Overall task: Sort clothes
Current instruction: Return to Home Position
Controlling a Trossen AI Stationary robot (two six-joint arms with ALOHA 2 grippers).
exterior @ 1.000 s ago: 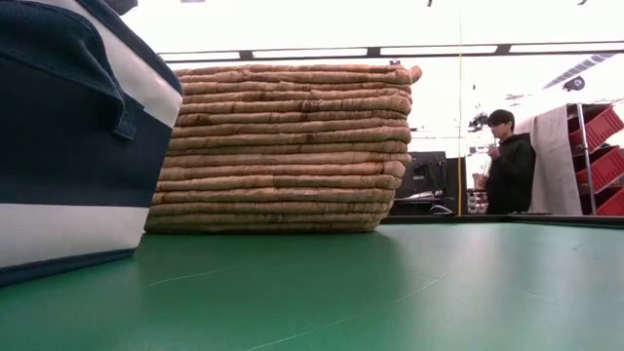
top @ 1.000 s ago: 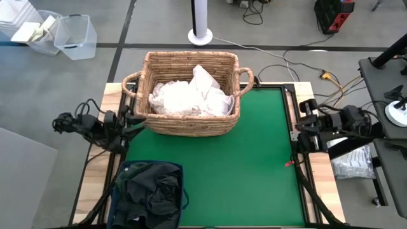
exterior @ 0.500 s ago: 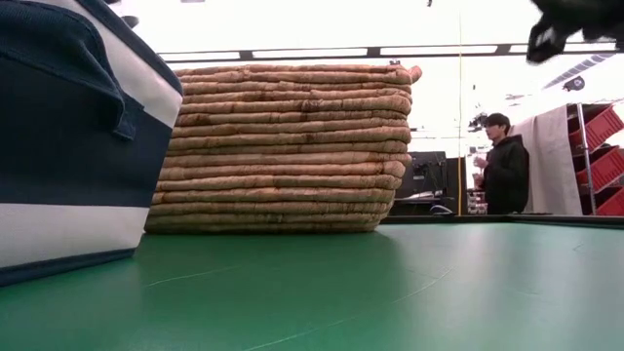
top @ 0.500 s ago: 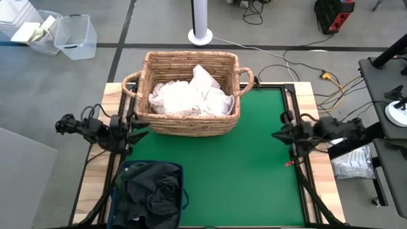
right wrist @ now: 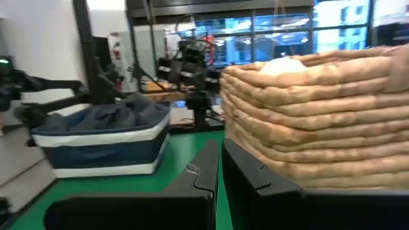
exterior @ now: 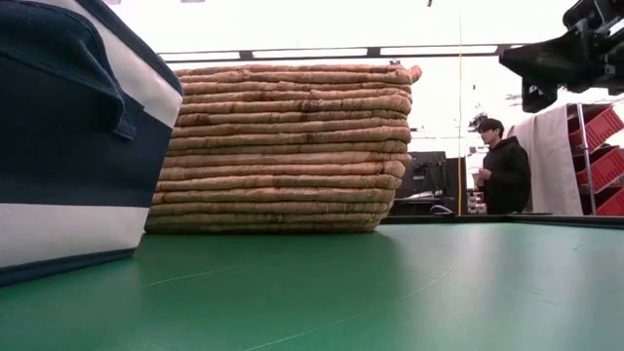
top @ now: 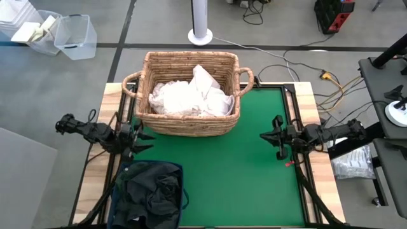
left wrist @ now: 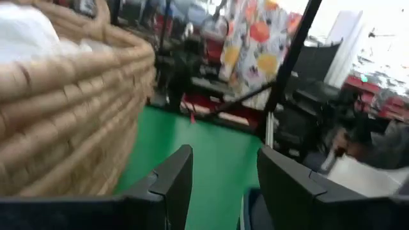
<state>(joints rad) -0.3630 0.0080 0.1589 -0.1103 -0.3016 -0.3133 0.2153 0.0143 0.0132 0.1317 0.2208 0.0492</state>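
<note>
Over on the left edge of the table (top: 111,102), the left gripper (top: 141,135) hung just beside the near-left corner of the wicker basket (top: 191,56). Its fingers were spread apart w/ nothing between them, and the wrist view showed only bare green in the gap. Toward the table's front edge from there sat the navy bin (top: 152,164). The dark clothes (top: 151,191) were heaped inside it, nothing draped over the rim afaict.

Moving across, the white clothes (top: 191,97) were piled in the basket, bunched up high but contained. The green mat (top: 241,172) had no fabric on it anywhere, and the low view agreed. Far right, the right gripper (top: 273,135) hovered over the mat's right side, well apart from the basket. Its fingers were pinched nearly together on nothing. A person (exterior: 502,166) stood in the room bg, not near the table.

So imo the sorting itself was done: whites in one, darks in the other, zero strays visible. Only thing left looked like both arms parking at their rest pose, no more picks needed. Couldn't see the bottom of either container tho, so no item count.
</note>
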